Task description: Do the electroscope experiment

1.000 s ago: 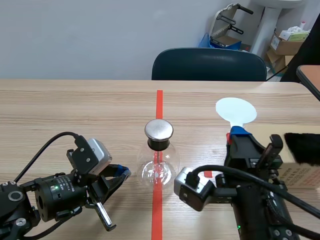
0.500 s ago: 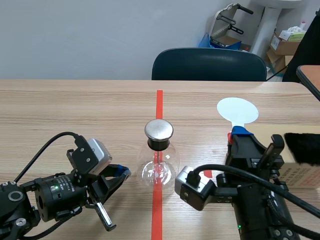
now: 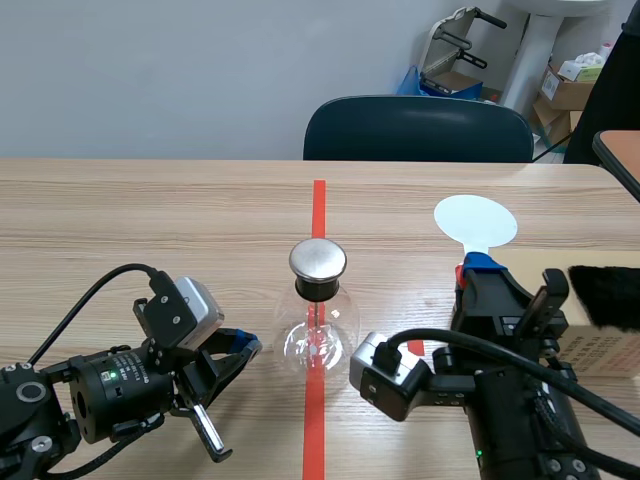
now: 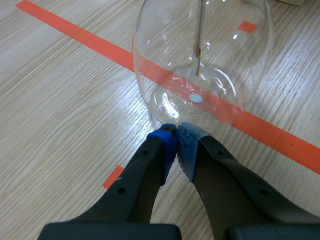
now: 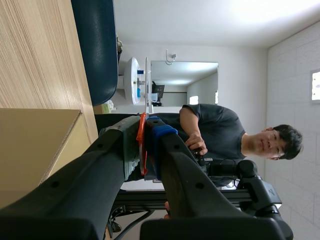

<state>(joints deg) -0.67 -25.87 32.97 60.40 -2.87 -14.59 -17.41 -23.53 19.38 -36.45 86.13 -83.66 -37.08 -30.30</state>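
Electroscope [image 3: 318, 320], a round clear glass flask with a shiny metal cap [image 3: 318, 260], stands in the middle of the wooden surface [image 3: 150, 220], right on the long red tape line [image 3: 318, 200]. A thin rod [image 4: 200, 30] hangs down inside the glass.

The left claw [image 3: 240, 345] lies low on the surface just beside the flask. From its own camera the blue-padded tips are pressed together with nothing between them, right up against the foot of the glass; I can't tell whether they touch it.

The right claw [image 3: 480, 265] stands off to the other side of the flask, well apart from it, pointing away from the robot. It is clamped on the stem of a white disc [image 3: 474, 220], which sticks out beyond the tips. In the right wrist view the disc shows only as a thin edge [image 5: 148, 85] rising from between the closed fingers.

Next to the right arm sits a cardboard box [image 3: 600, 350] with a black furry piece [image 3: 605, 295] on it. A dark blue chair [image 3: 418, 128] is pushed up at the far side, and the right wrist view catches a person [image 5: 215, 130] in a dark shirt.
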